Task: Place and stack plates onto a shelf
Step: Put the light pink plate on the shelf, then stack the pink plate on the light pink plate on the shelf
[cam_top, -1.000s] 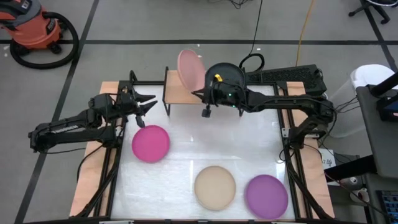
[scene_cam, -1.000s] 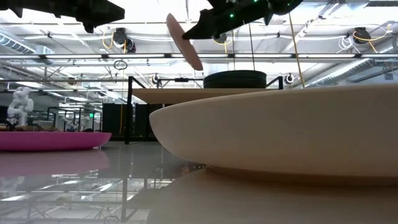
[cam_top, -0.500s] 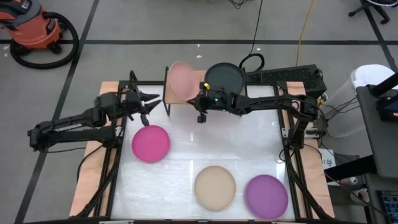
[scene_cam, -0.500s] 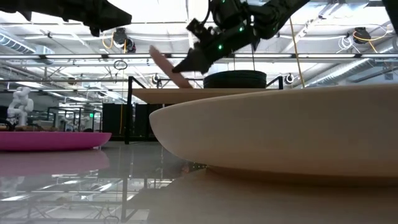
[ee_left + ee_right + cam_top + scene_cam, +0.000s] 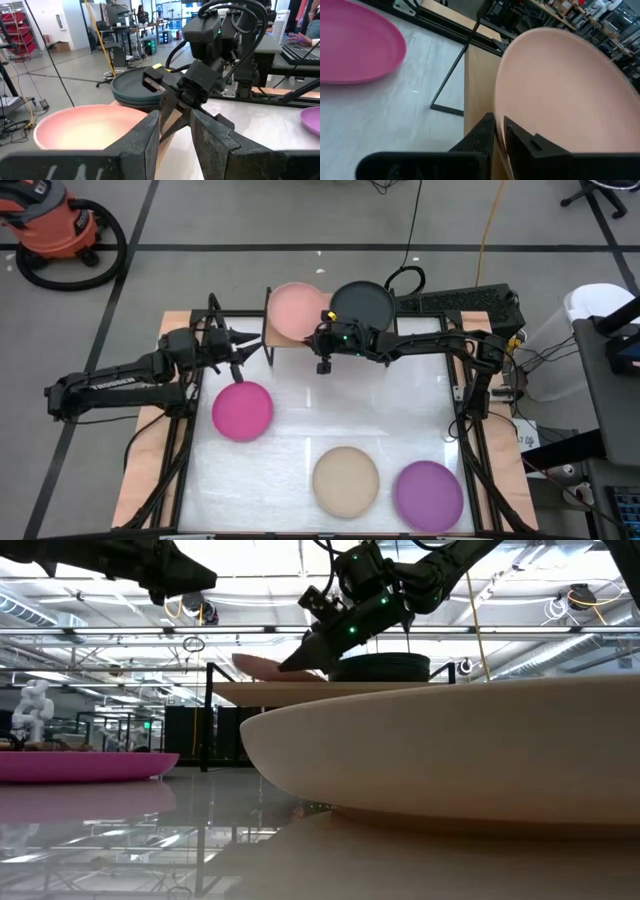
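1. Right tool [image 5: 321, 340] grips the rim of the salmon pink plate [image 5: 296, 310], its fingers clenched thinly on the plate edge, as the right wrist view shows.
2. That salmon pink plate lies on the left half of the shelf [image 5: 272, 340], nearly flat, its left edge slightly raised in the low view.
3. On the right half of the shelf sits a stack of dark plates [image 5: 361, 302], touching or just beside the pink one; the top plate looks charcoal black.
4. Left tool [image 5: 240, 346] hovers just left of the shelf, above the desk [image 5: 300, 430], its fingers spread and grasping nothing.
5. A magenta plate [image 5: 242, 410] rests on the desk in front of the shelf, toward its left end.
6. A beige plate [image 5: 346, 480] lies well in front of the shelf, near the desk's front edge.
7. A purple plate [image 5: 428, 494] lies just right of the beige plate, apart from it.
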